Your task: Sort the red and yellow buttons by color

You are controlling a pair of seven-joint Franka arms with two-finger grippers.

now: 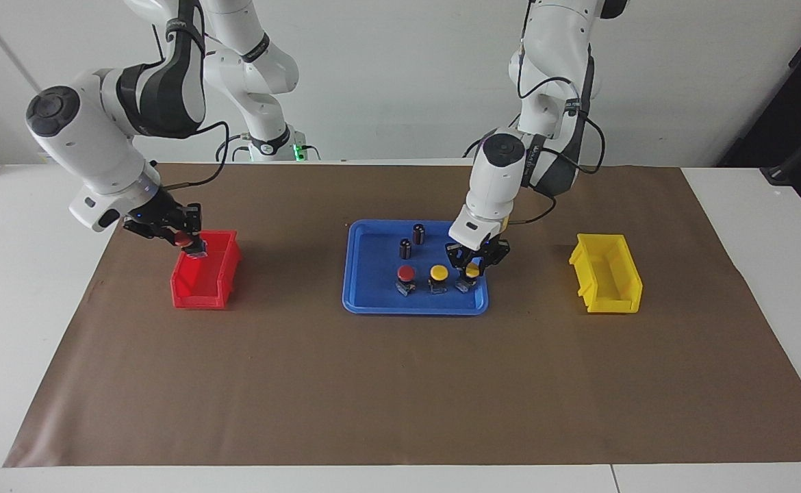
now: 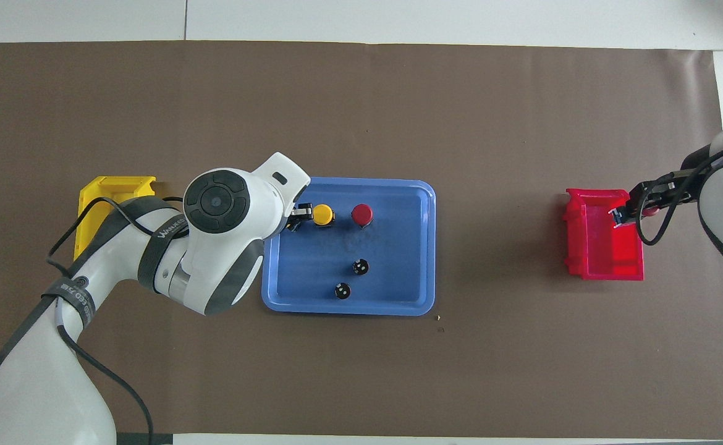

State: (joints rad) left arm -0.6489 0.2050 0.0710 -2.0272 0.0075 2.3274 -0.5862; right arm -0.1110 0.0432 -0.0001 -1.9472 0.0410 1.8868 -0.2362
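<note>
Yellow shows between the fingertips of my left gripper [image 1: 473, 269], which is down in the blue tray [image 1: 366, 301] and clamped on a yellow button [image 1: 472, 272] at the tray's end toward the yellow bin [image 1: 607, 272]. Just beside it on the tray stands the second yellow button [image 1: 439, 274], and next along the same row the red button [image 1: 406, 274]. Two dark cylinders [image 1: 412, 239] stand in the tray nearer to me.

My right gripper [image 1: 188, 239] hangs over the red bin [image 1: 207, 272] at the other end of the table, pinched on a red-capped button [image 1: 183, 237] held above the bin's rim.
</note>
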